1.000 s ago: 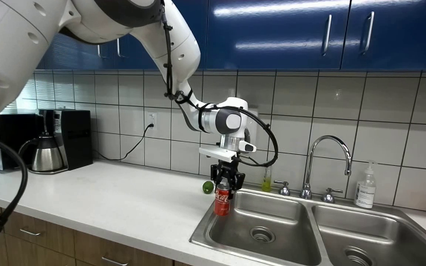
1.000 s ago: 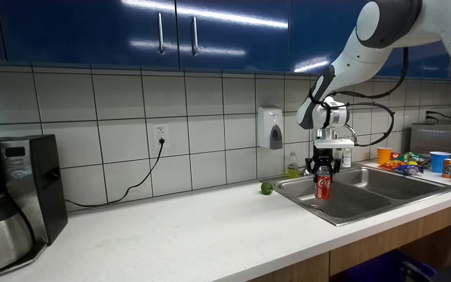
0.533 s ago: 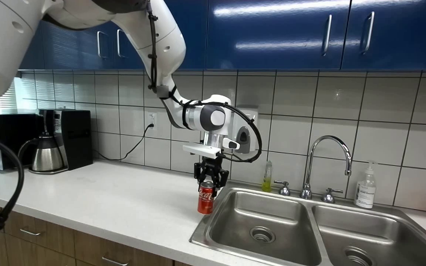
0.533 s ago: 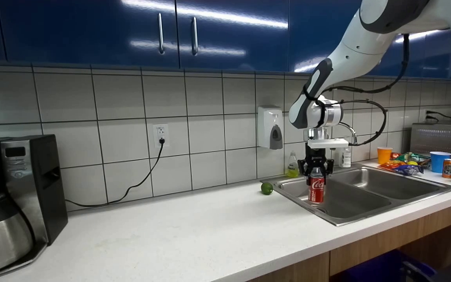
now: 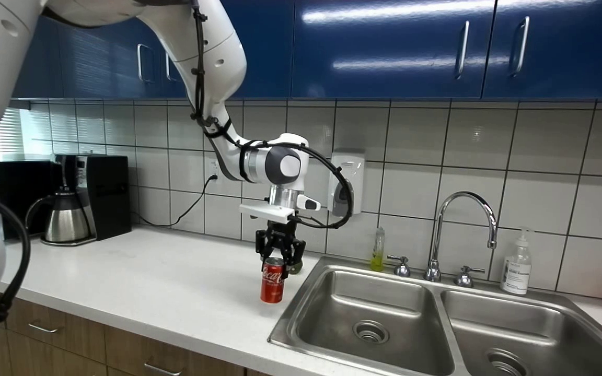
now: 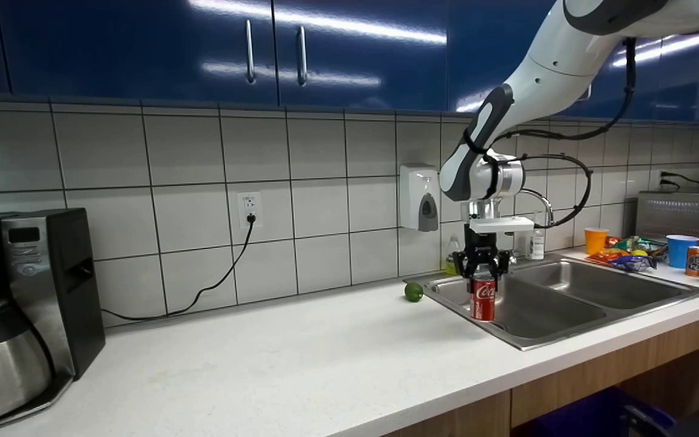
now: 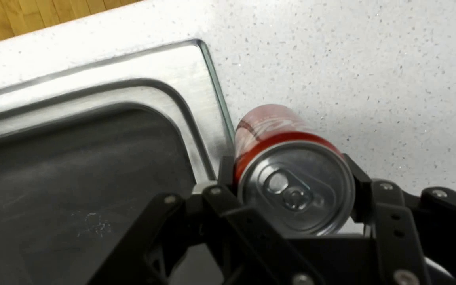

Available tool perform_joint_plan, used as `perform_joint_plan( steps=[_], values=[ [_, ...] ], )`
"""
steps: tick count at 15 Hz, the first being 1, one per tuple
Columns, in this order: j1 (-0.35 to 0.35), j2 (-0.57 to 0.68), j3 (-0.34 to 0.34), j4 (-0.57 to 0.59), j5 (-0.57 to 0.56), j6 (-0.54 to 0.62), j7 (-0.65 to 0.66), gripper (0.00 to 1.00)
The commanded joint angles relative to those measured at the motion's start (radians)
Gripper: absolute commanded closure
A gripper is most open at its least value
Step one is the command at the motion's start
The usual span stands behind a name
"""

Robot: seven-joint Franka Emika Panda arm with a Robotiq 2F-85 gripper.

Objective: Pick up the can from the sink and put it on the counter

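Pincer [image 6: 483, 280] first: what has it got?

It's pinching the red can [image 5: 272, 287] near the top. In the wrist view the fingers [image 7: 360, 186] press in on opposite sides, with its silvery top showing between them.

And how does the can stand?

Upright in both exterior views, directly under the pincer. From the wrist it's over the counter [image 7: 331, 71], just beside the outer edge of the sink [image 7: 196, 91]. Whether its base touches down, I can't make out.

So the sink's close?

Just next to the pincer; one finger covers a bit of the steel rim in the wrist view.

Anything else near the pincer?

A green ball [image 6: 413, 292] on the counter, towards the tiled wall [image 6: 318, 206]; in an exterior view the pincer partly hides it. Higher up behind, a white dispenser [image 6: 419, 197] is fixed to that wall.

And well away from it?

The coffee maker [image 6: 40, 285], off along the counter. Across the sink from the pincer stand an orange cup [image 6: 596, 241] and a blue cup [image 6: 681, 252].
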Motion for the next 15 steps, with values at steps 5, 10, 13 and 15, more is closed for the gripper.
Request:
perform_joint_plan(
  steps=[5,10,13,15],
  values=[
    [-0.004,-0.045,0.016,-0.069,-0.002,0.048,-0.017,0.62],
    [0.007,-0.044,0.017,-0.104,-0.022,0.095,-0.009,0.62],
    [0.011,-0.046,0.021,-0.125,-0.025,0.119,-0.008,0.62],
    [0.013,-0.043,0.021,-0.131,-0.025,0.123,-0.007,0.62]
  ],
)
